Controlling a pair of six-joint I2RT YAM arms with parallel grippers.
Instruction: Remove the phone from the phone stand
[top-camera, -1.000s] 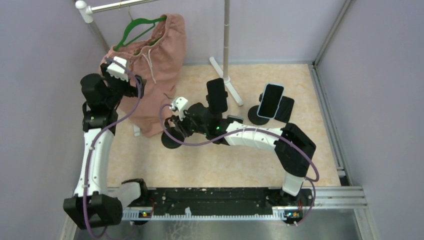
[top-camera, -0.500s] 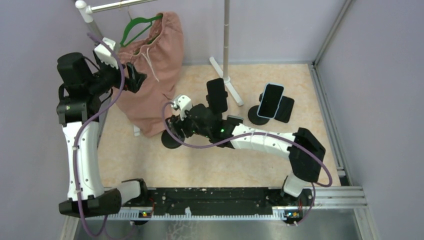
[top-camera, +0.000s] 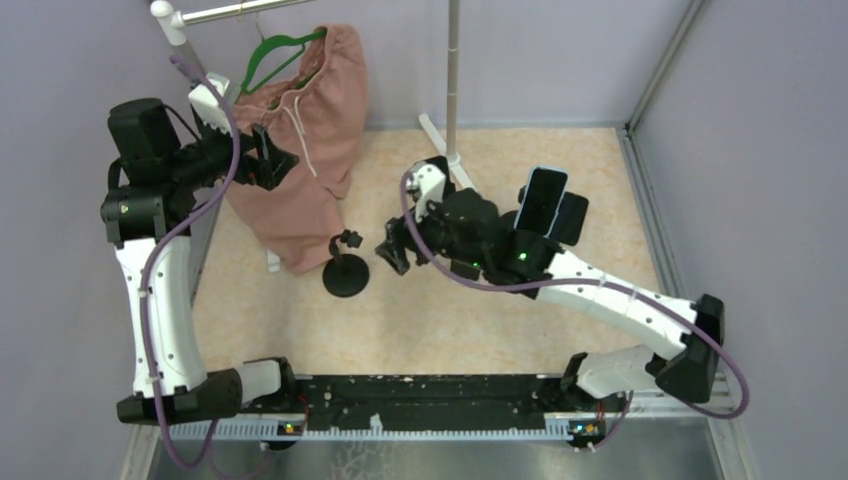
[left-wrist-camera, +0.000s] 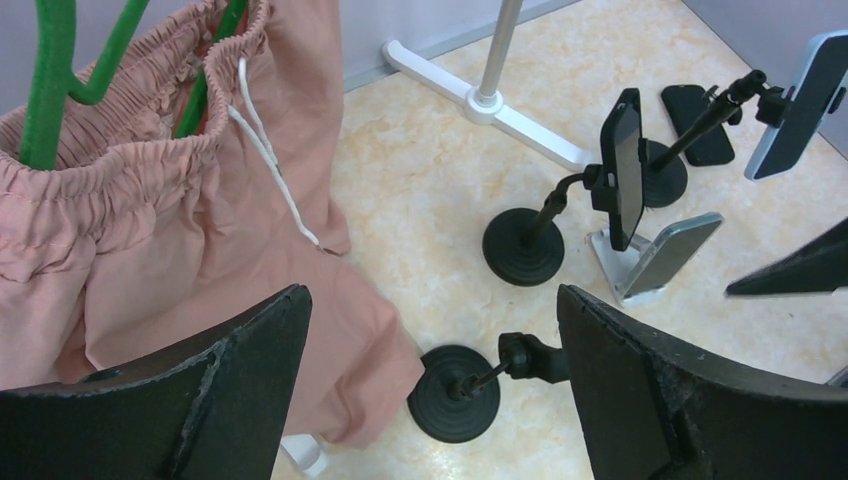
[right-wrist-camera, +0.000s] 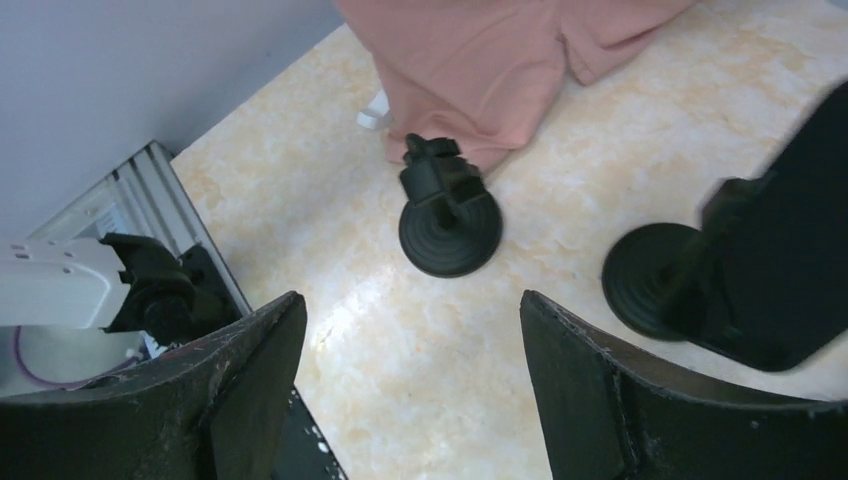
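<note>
Pulling back from the empty stand (right-wrist-camera: 450, 232), the right hand (right-wrist-camera: 410, 305) now hangs above and to the right of it. Its fingers are spread wide with nothing between them, whereas a second ago it was down close at that stand's top. The left hand (left-wrist-camera: 432, 295) has lifted beside the pink shorts (left-wrist-camera: 150, 230) and is also spread wide and empty.

The black phone (left-wrist-camera: 626, 165) sits upright in the clamp of its phone stand (left-wrist-camera: 523, 247). It is just off the right hand's right finger, dark and blurred at the edge of the wrist view. It looks like the one to take, though a blue-cased phone (left-wrist-camera: 805, 100) sits on another stand further off.

To do this step well, the right hand should turn toward the black phone and bring one finger to each long edge, above the clamp. It should close on the edges rather than the screen, then draw the phone up out of the clamp instead of sideways. The thin stem and small base look easy to tip. The wrist should also stay clear of the grey phone (left-wrist-camera: 665, 255) leaning in the white holder (left-wrist-camera: 608, 262) beside that base.
</note>
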